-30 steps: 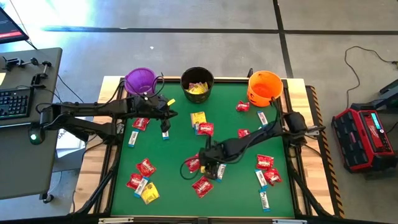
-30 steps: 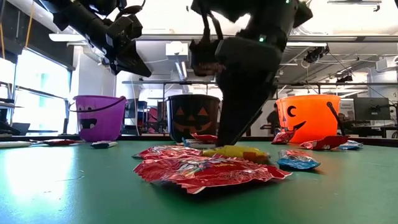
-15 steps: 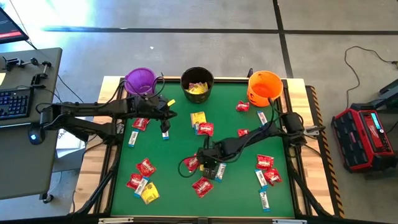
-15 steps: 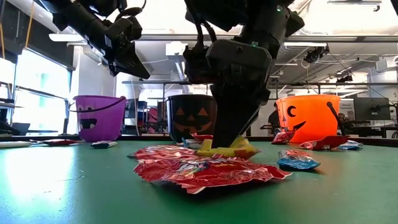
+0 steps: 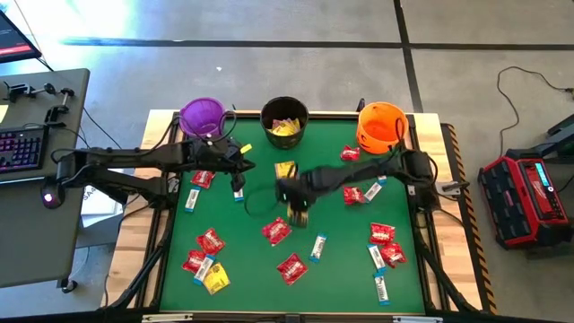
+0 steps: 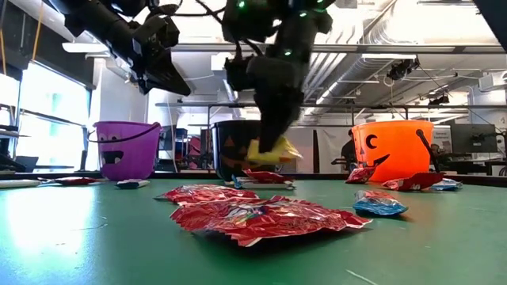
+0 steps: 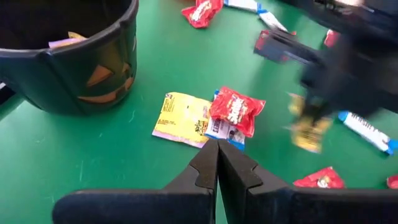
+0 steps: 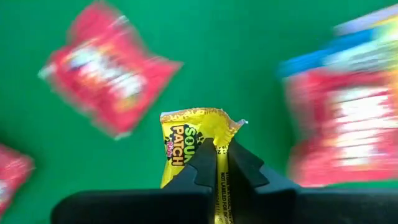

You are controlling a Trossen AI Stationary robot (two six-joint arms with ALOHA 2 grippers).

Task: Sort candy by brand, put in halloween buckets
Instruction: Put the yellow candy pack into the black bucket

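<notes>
My right gripper hangs over the middle of the green table, shut on a yellow candy packet that is clear of the table in the low view. My left gripper waits shut and empty in the air at the far left, near the purple bucket. The black bucket, with yellow packets inside, and the orange bucket stand along the far edge. Red packets, white-and-blue bars and a yellow packet lie flat on the table. My right gripper pinches the yellow packet between its two fingers, with the packet's crimped end reaching past the fingertips. The fingers come steeply from above. The packet hangs below them, tilted and lifted clear of the table.
A yellow packet and a red one lie just before the black bucket. More red packets and bars lie by the orange bucket and along the right and near-left sides. The wooden table rim bounds the green mat.
My right gripper has taken hold of the yellow packet that lay at the table's middle, lifted it clear and carried it toward the far edge, nearer the black bucket. The red packets beside it stay on the table.
</notes>
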